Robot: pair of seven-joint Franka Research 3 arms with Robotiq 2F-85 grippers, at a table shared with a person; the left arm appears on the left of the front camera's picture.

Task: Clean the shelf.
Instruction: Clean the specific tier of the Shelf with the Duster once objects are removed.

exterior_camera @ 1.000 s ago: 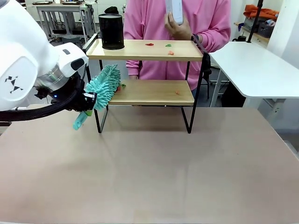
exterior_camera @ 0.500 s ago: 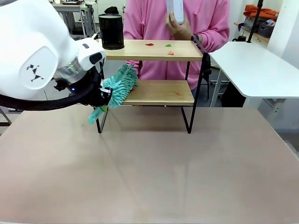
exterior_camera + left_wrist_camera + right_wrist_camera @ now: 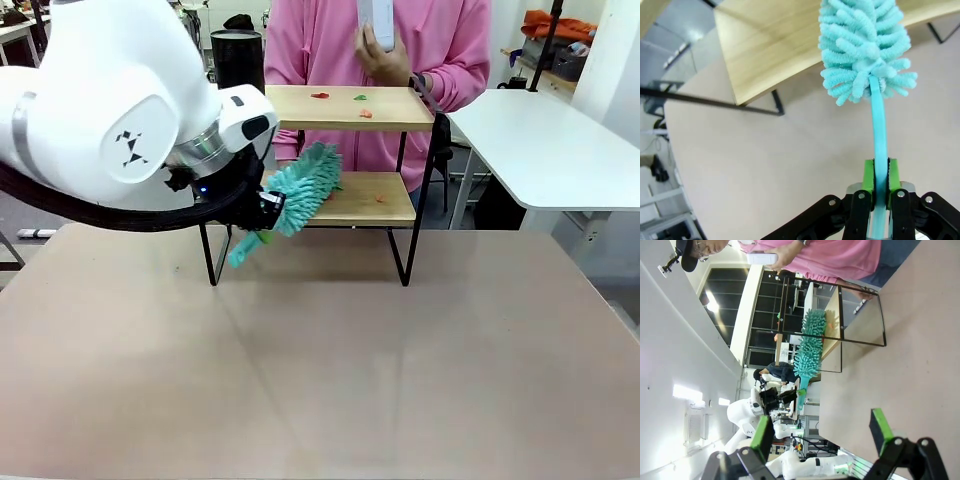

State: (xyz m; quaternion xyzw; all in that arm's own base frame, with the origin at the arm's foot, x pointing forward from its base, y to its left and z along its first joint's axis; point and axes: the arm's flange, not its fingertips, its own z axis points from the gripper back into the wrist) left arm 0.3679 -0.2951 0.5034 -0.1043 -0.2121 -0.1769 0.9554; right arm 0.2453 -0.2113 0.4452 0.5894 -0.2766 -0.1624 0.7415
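Pale brown tabletop (image 3: 330, 380) is seen across the near and middle ground, with a white side table (image 3: 545, 150) at the far right. The shelf (image 3: 400, 105) is placed at the far middle of the tabletop, directly in front of a person in a pink top. A black cylindrical container (image 3: 237, 60) is set on the left end of the upper board. Small red and green scraps (image 3: 360, 98) are scattered on the upper board right of the middle, and one orange scrap (image 3: 379, 198) is noted on the lower board towards its right end. The left gripper (image 3: 881, 185) is pressed together on the thin teal handle of a fluffy teal duster (image 3: 305, 185); the handle is pinched between the green pads. The duster head is held tilted over the left half of the lower board, under the upper board. The right gripper (image 3: 820, 432) is spread wide with nothing between its fingers, above bare tabletop. A white object (image 3: 375, 20) is held by the person's hand (image 3: 380, 62) above the shelf.
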